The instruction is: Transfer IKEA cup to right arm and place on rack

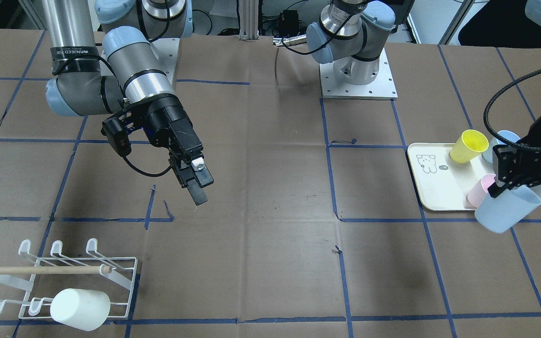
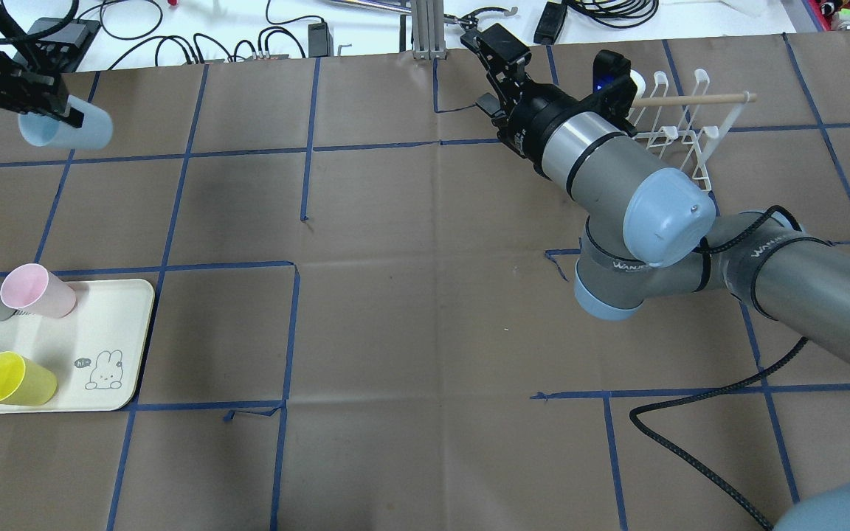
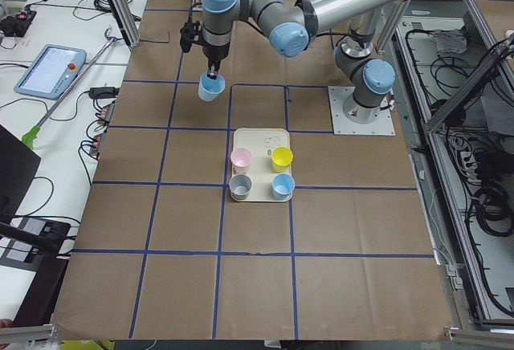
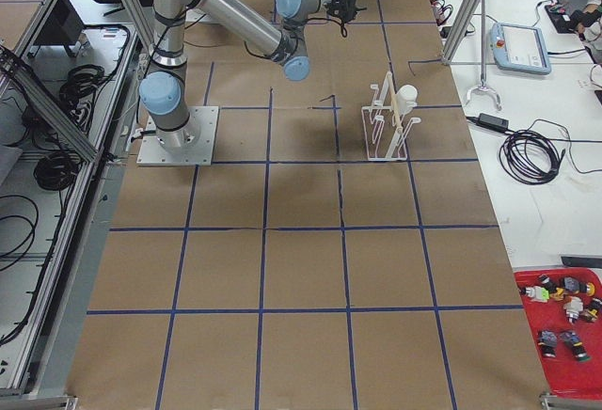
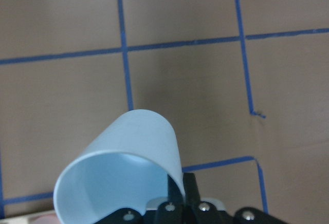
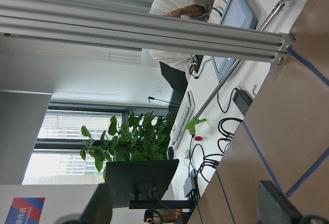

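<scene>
My left gripper (image 1: pixel 499 187) is shut on the rim of a light-blue cup (image 1: pixel 505 209) and holds it tilted above the table, beside the tray. In the overhead view the cup (image 2: pixel 63 129) hangs at the far left under the gripper (image 2: pixel 56 110). In the left wrist view the cup's (image 5: pixel 128 172) mouth faces the camera. My right gripper (image 1: pixel 197 183) is open and empty, in the air over the table's middle left. It points away from the rack (image 1: pixel 64 277). The white wire rack has a wooden handle and holds a white cup (image 1: pixel 80 307).
A cream tray (image 1: pixel 432 188) holds a yellow cup (image 1: pixel 468 146), a pink cup (image 1: pixel 481 190) and others behind my left gripper. In the overhead view the tray (image 2: pixel 122 346) is at the left edge and the rack (image 2: pixel 683 125) is near the top, right of centre.
</scene>
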